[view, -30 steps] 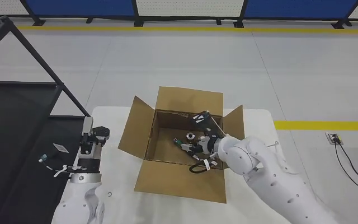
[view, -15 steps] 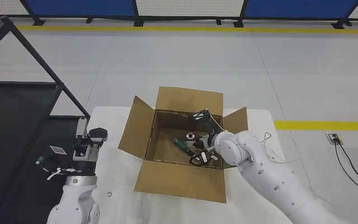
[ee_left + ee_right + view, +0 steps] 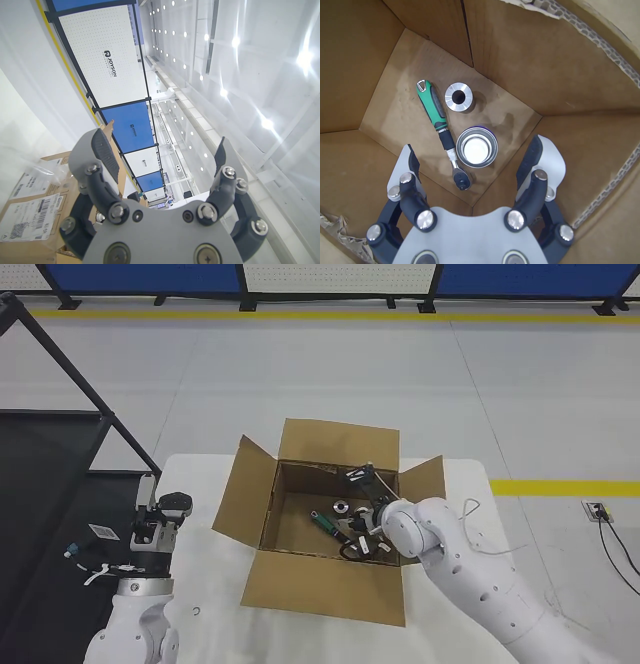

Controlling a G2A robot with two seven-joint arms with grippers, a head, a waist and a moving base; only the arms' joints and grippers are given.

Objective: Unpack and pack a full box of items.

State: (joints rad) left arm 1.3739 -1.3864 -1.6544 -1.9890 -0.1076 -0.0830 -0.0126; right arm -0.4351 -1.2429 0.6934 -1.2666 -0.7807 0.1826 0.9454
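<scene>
An open cardboard box [image 3: 300, 584] stands mid-table with its flaps spread. On its floor lie a green-handled ratchet [image 3: 433, 105], an upright metal cylinder with a bore [image 3: 458, 98] and a round tin with a white centre [image 3: 477, 148]. My right gripper [image 3: 472, 152] hangs open inside the box, directly above the tin, holding nothing. From above, the ratchet [image 3: 322, 521] and cylinder [image 3: 341, 505] lie just left of the right gripper [image 3: 362, 536]. My left gripper [image 3: 160, 512] stands open and empty left of the box, pointing upward [image 3: 161, 143].
The box walls [image 3: 357, 75] close in around the right gripper on all sides. A labelled cardboard face [image 3: 32, 200] with a plastic bag sits beside the left gripper. A black side surface [image 3: 60, 524] with small items borders the white table [image 3: 215, 574].
The right arm has pulled in closer over the box, its gripper settling slightly lower with its fingers further right inside. The left gripper shifted a little to the left early on, then held still.
</scene>
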